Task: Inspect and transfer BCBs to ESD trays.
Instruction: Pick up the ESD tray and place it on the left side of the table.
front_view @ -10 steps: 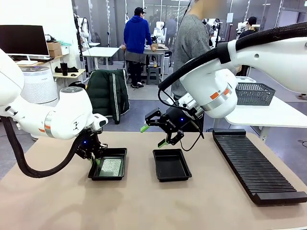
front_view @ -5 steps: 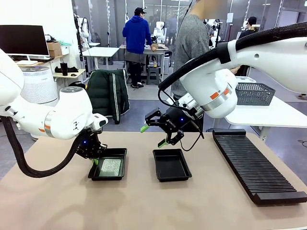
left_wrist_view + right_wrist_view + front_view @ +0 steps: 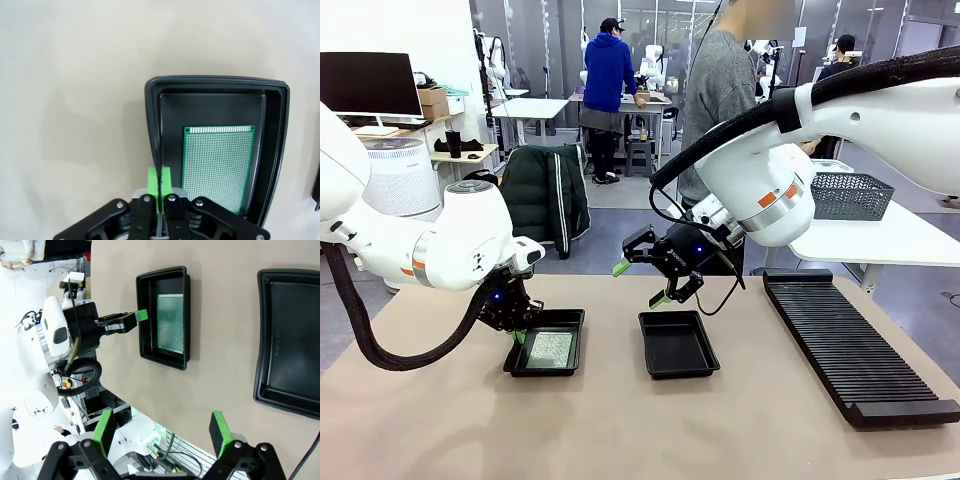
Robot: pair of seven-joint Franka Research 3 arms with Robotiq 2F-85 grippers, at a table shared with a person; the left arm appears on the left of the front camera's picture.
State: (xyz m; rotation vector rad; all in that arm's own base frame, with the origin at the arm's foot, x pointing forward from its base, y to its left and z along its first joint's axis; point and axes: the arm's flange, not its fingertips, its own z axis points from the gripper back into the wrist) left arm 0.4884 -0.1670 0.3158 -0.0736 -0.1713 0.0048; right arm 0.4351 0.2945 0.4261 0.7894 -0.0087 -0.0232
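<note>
BCB (image 3: pixel 217 167): a thin green perforated circuit board lying flat on the floor of the ESD tray (image 3: pixel 215 80) at lower centre-left in the front view. It sits toward the tray's right wall in the left wrist view, with bare floor above it.
Second ESD tray (image 3: pixel 677 372): empty, at the centre of the table (image 3: pixel 620 430), well apart from the loaded one.
Left gripper (image 3: pixel 159 180): green pads pressed together, tips at the left rim of the loaded tray, beside the board and not touching it. I cannot tell whether the thin rim is caught between them.
Right gripper (image 3: pixel 641 283): fingers spread wide and holding nothing, hanging above the far edge of the empty tray.
Slotted rack (image 3: pixel 850 350): long, black and ribbed, at the right of the table with no boards in it.
Weight: probably very light, so it should lift with little force.
Stiffness: likely rigid for its thinness, though hard squeezing or prying could flex or crack it.
Surface: smooth and flat, so it is apt to slide on the tray floor and hard to get under.
Where to hold: by two opposite edges, or by one exposed short edge once it is tilted up. The perforated face is better left unpinched.
Risk: it lies close to one wall, which leaves little finger room there. The freer sides look easier to reach.
</note>
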